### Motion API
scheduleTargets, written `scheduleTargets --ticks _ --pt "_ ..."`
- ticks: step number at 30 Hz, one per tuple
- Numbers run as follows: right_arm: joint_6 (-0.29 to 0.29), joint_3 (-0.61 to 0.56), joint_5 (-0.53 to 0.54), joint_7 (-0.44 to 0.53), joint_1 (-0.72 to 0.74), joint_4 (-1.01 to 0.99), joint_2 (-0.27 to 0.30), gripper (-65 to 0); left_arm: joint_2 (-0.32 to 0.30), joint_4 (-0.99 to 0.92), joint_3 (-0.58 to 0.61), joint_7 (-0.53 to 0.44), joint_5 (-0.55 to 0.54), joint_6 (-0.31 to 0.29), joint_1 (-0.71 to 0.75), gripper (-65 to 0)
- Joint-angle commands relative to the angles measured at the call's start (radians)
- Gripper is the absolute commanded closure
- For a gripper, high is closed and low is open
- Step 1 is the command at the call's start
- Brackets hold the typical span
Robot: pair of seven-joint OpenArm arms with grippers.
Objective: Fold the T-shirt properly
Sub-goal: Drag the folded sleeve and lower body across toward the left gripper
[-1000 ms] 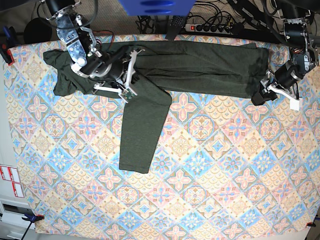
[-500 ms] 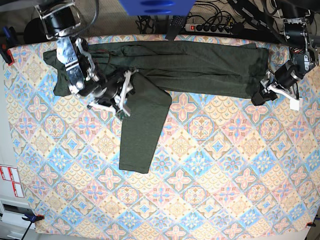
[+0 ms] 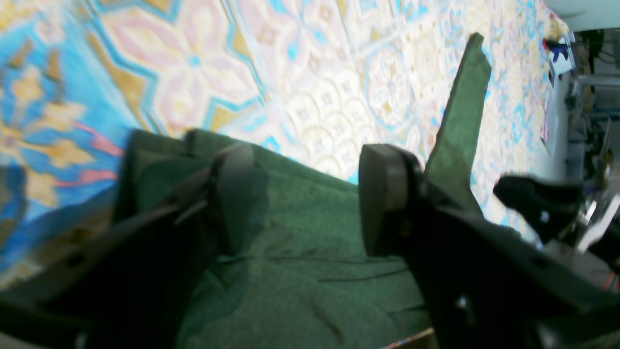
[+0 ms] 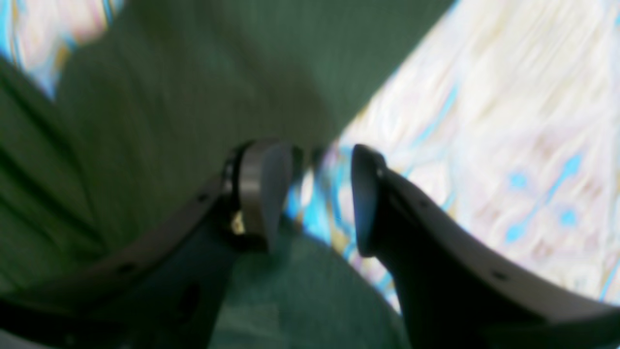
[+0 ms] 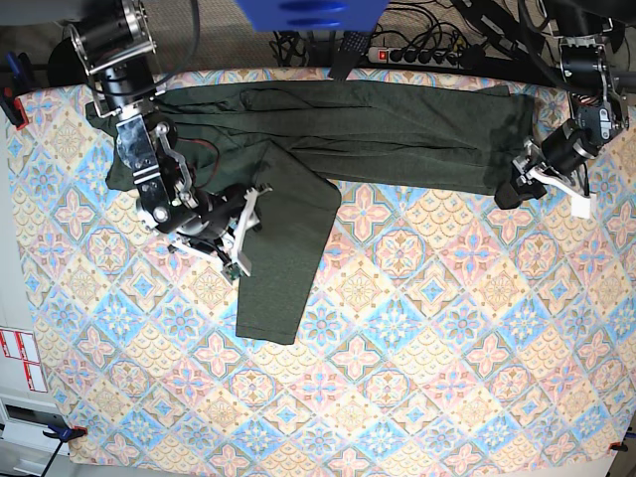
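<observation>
Base view: the T-shirt (image 5: 397, 134) lies as a long band along the far edge of the table (image 5: 417, 378), and one sleeve (image 5: 283, 258) runs from it toward the near edge. The long axis of this sleeve points toward the camera side. The right gripper (image 5: 231, 234) is just beside the sleeve's outer edge, about at its middle, and its jaws are spread. The left gripper (image 5: 532, 179) is at the other end of the band, well apart from the sleeve. So the right arm is clearly the nearer one for the sleeve.

Left wrist view: the left gripper's (image 3: 300, 198) jaws stand wide apart over the corner of the green cloth (image 3: 300, 271), and nothing is pinched between them. The cloth lies under and behind the jaws; the sleeve (image 3: 462, 116) is seen far ahead.

Right wrist view: this picture is blurred. The right gripper's (image 4: 317, 194) jaws are parted with bare table (image 4: 484, 121) showing between them. The sleeve cloth (image 4: 169, 97) lies ahead and to the left of the jaws, and more cloth is below them. I judge the next grasp needs the jaws to go sideways onto this edge.
</observation>
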Motion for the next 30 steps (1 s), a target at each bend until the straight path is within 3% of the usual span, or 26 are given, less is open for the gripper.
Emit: scheduleTargets --ticks 1,26,30 --pt "0.005 0.003 0.011 0.004 0.011 0.003 0.003 -24.5 -0.020 0.016 -0.006 -0.014 -0.019 -0.006 -0.003 -34.1" --pt "0.008 -0.005 0.014 0.053 0.002 -0.143 -0.017 -24.0 -0.018 0.016 -0.006 -0.015 -0.019 -0.006 -0.003 -34.1" --pt "0.008 -0.006 0.014 0.044 -0.005 -0.141 -0.051 -23.9 -0.018 0.016 -0.006 -0.015 -0.019 -0.006 -0.003 -34.1"
